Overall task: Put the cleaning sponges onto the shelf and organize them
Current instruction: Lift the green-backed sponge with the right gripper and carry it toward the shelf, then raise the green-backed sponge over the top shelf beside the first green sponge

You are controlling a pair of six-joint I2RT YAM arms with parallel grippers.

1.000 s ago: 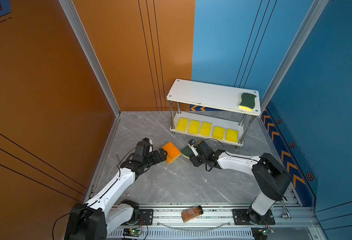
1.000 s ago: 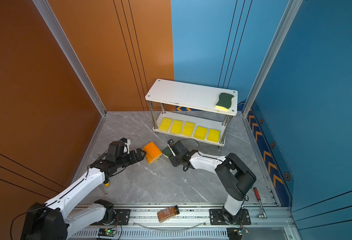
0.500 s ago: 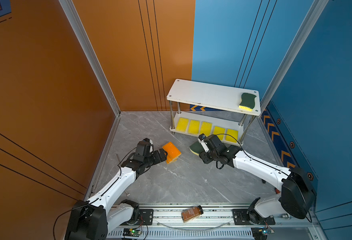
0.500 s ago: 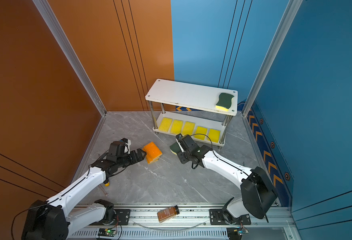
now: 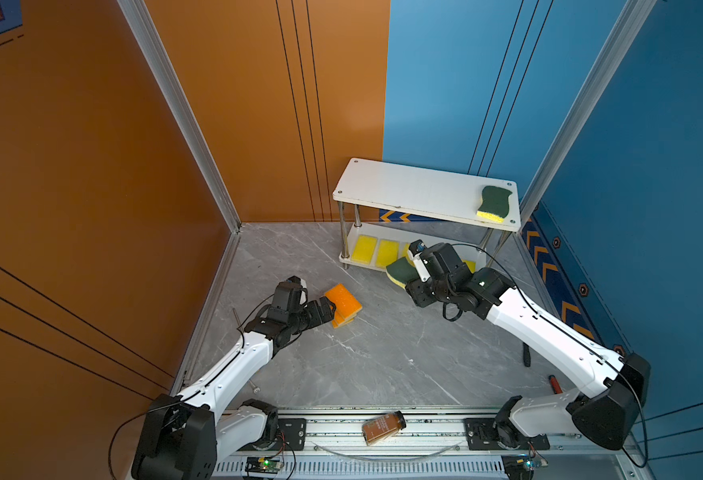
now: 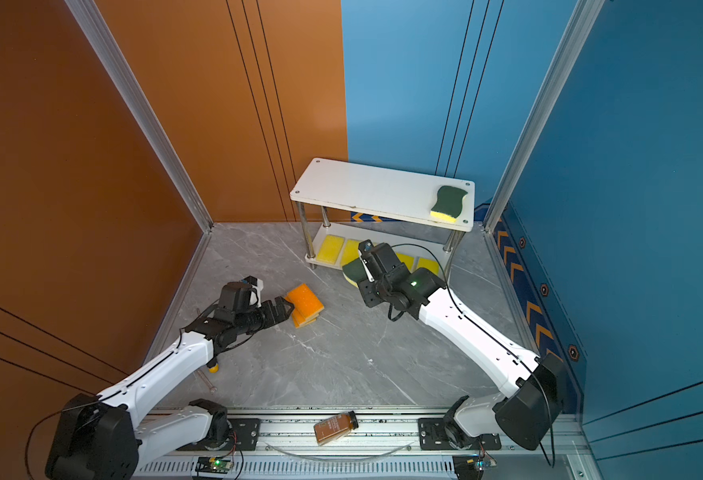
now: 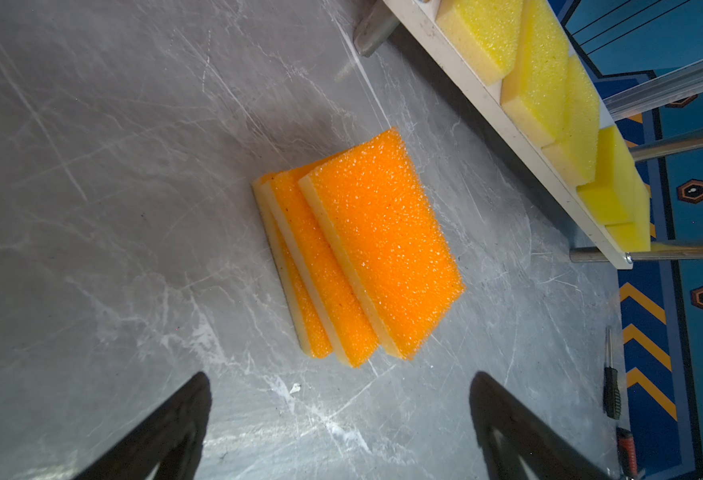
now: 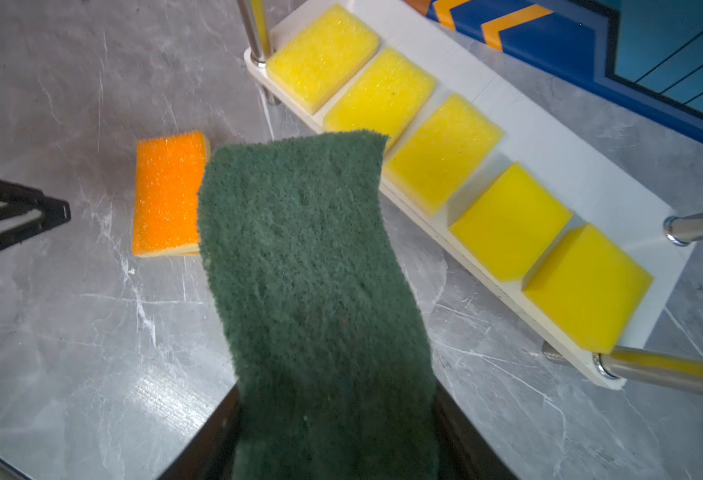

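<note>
Grey marble-patterned flooring (image 5: 383,353) fills the cell between orange and blue walls, with the two-tier white shelf (image 6: 366,187) standing at the back. Its lower board (image 8: 549,137) carries five all-yellow sponges (image 8: 441,153) in a tidy row. One wavy green-topped sponge (image 5: 494,203) lies at the right end of the upper board (image 5: 416,191).

The right gripper (image 8: 337,440) is clamped on the second green-topped sponge (image 8: 308,257), holding it clear of the floor just in front of the lower board. The left gripper (image 7: 339,386) has its jaws spread wide and empty, just beside a slipped stack of three orange-topped sponges (image 7: 374,249) on the floor, not touching them.

As I judge it, six of the ten sponges are shelved and a seventh is in hand; it probably belongs on the upper board beside its twin. The three orange ones are left to lift, and most of the upper board is bare for them. A brown bottle (image 5: 383,427) lies on the front rail, well apart.
</note>
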